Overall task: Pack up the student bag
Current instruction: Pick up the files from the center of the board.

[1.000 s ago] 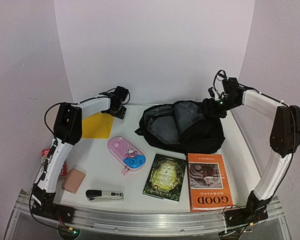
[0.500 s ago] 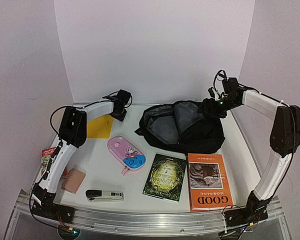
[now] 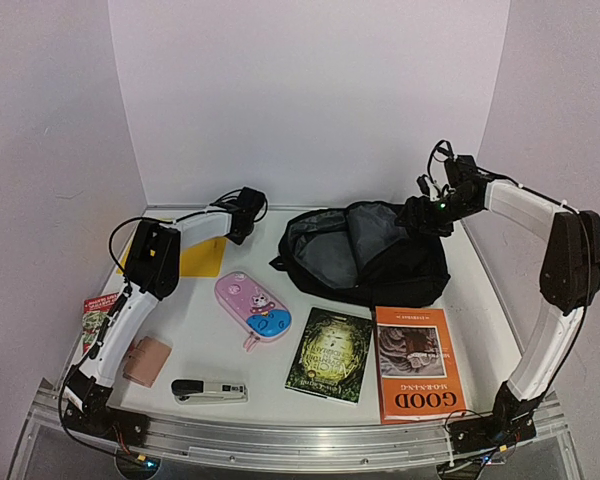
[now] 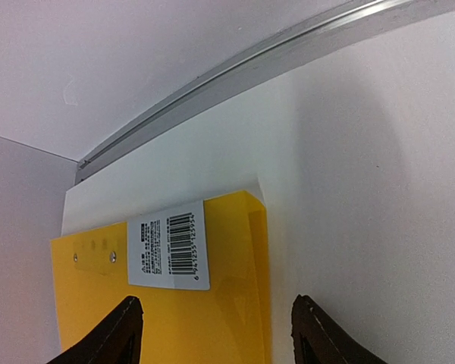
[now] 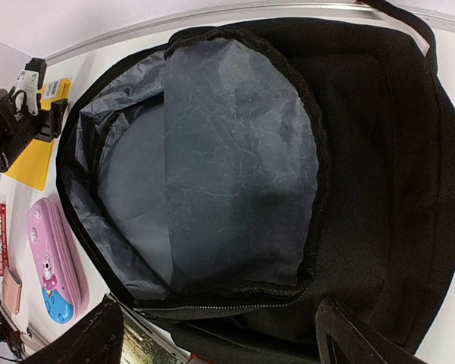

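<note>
The student bag (image 3: 365, 255) lies at the back right of the table, black, unzipped, its grey lining (image 5: 212, 152) showing. My right gripper (image 3: 420, 215) hovers over the bag's right side; in the right wrist view it (image 5: 220, 341) is open above the zip, holding nothing. My left gripper (image 3: 246, 208) is at the back left, above the far corner of a yellow folder (image 3: 198, 258). In the left wrist view it (image 4: 216, 334) is open, the jaws either side of the folder's right edge (image 4: 258, 288), and the far edge carries a barcode label (image 4: 169, 244).
In front of the bag lie a pink cartoon pencil case (image 3: 253, 306), a dark green book (image 3: 330, 355) and an orange book (image 3: 415, 362). A stapler (image 3: 208, 390), a small pink wallet (image 3: 145, 360) and a red booklet (image 3: 98, 310) sit near left. White walls close the back.
My left gripper has shifted a little to the right over the folder's far corner and its jaws have narrowed somewhat. The right arm and the bag have not moved.
</note>
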Robot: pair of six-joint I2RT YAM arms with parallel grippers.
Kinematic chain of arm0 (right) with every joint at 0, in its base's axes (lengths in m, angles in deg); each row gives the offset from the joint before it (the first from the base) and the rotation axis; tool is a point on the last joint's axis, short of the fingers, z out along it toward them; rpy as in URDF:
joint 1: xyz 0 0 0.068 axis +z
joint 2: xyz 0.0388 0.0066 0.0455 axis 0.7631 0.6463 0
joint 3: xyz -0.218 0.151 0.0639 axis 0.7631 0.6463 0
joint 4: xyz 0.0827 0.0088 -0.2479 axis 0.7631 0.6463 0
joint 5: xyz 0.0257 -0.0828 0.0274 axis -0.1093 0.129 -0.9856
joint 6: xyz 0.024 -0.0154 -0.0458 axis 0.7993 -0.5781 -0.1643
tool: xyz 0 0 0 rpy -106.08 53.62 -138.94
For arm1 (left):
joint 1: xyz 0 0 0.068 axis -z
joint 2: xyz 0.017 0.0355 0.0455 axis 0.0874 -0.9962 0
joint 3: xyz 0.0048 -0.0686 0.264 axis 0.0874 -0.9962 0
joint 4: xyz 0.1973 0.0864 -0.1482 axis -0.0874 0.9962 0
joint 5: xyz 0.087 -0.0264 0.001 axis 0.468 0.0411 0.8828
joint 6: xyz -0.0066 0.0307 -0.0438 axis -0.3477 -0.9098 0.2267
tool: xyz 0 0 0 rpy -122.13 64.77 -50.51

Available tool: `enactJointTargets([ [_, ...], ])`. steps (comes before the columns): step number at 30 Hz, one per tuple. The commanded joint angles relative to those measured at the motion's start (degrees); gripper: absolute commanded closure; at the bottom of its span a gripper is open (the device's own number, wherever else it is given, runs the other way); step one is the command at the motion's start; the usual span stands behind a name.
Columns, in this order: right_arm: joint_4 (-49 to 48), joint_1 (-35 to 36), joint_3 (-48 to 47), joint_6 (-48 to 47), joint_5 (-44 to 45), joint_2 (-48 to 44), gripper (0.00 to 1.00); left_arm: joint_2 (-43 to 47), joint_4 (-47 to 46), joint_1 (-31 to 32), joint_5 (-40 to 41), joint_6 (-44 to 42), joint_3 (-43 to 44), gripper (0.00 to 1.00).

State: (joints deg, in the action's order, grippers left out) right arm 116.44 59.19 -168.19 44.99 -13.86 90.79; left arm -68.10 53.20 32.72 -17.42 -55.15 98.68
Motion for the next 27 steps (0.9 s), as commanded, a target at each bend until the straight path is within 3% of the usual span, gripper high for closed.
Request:
enactJointTargets([
  [1,-0.47,-0.08,-0.9,0.53,0.11,0.14,0.13,-3.4,-0.25,-0.13,4.05,-4.66,1.93,0.35],
  [14,-0.47,-0.05,-0.99,0.89,0.12,0.15,0.13,-6.36,-3.26,-0.37,9.8,-10.45,2.13,0.47],
  [27,-0.47,-0.06,-0.99,1.11,0.28,-0.55,0.14,-4.62,-5.83,-0.37,13.93,-11.87,-1.25,0.76],
])
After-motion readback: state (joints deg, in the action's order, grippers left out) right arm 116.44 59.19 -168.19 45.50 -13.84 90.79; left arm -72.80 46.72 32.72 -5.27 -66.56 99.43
